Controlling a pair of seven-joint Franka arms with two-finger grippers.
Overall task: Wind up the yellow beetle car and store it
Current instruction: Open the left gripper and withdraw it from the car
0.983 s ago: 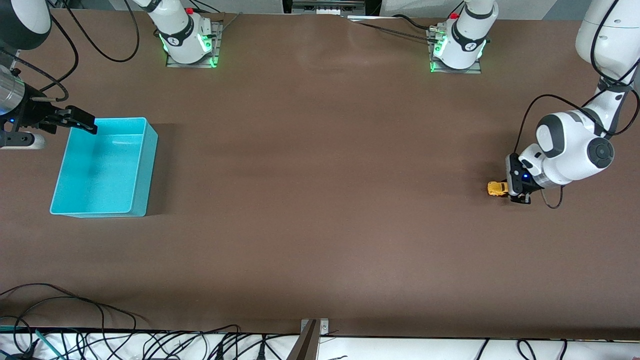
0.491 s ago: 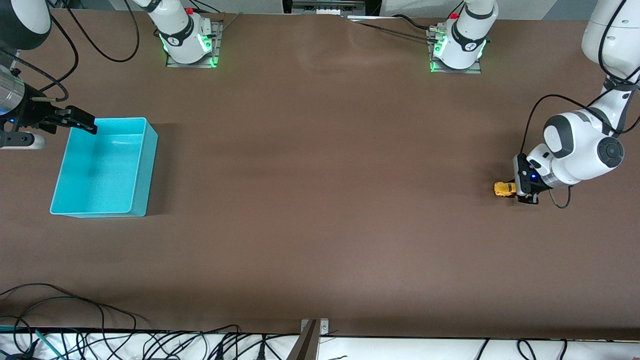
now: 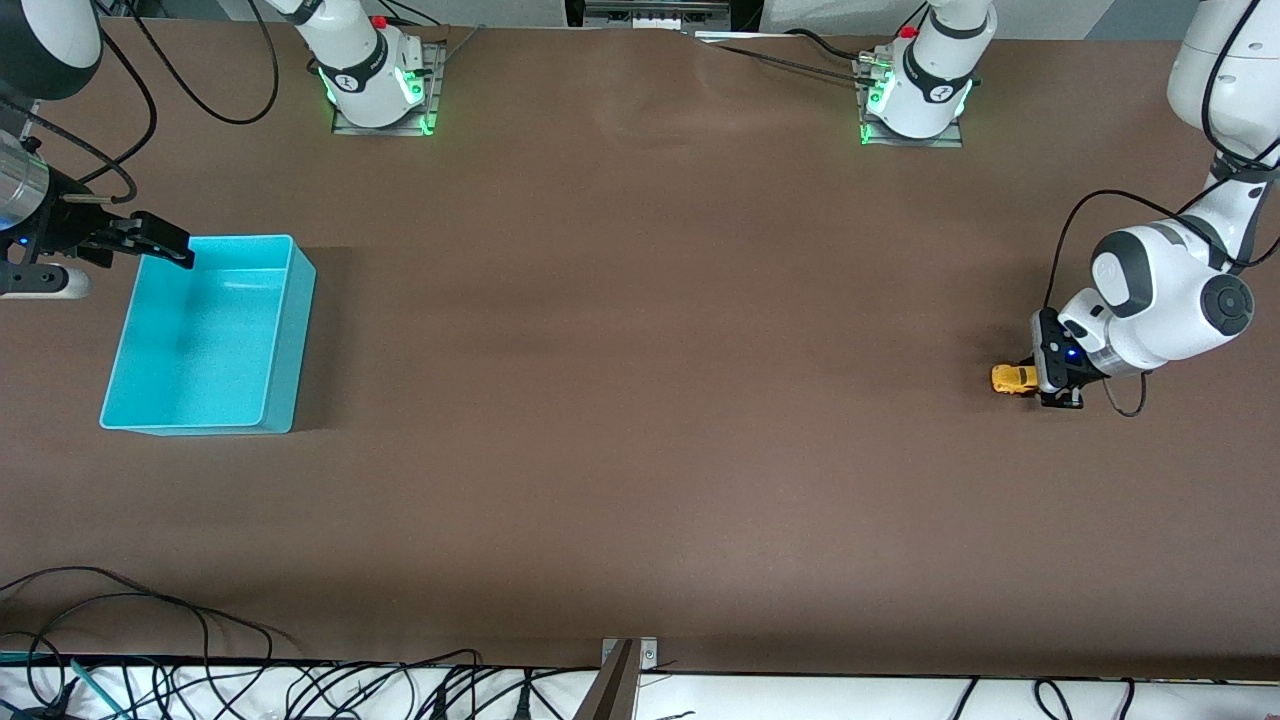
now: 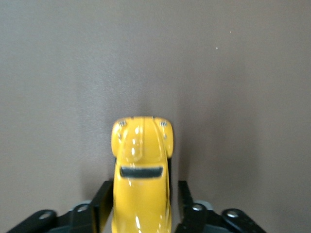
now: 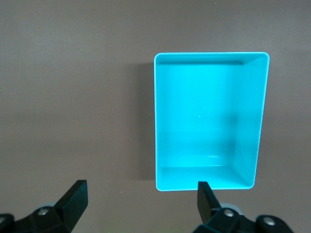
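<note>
The yellow beetle car (image 3: 1012, 379) stands on the brown table near the left arm's end. In the left wrist view the yellow beetle car (image 4: 141, 160) sits between the fingers of my left gripper (image 4: 142, 204), which reaches around its rear. The fingers stand slightly apart from the body, with a narrow gap showing on one side, so the left gripper (image 3: 1040, 381) is open. My right gripper (image 3: 165, 245) hangs open and empty over the corner of the turquoise bin (image 3: 290, 330) at the right arm's end. The turquoise bin (image 5: 248, 121) is empty; the right gripper (image 5: 141, 199) waits.
Both arm bases (image 3: 375, 80) stand along the table edge farthest from the front camera. Cables (image 3: 150, 640) lie along the nearest edge. A broad stretch of bare brown table separates the car from the bin.
The left gripper slid the car a little toward the left arm's end of the table, then its fingers eased off the car. The right arm has not moved.
</note>
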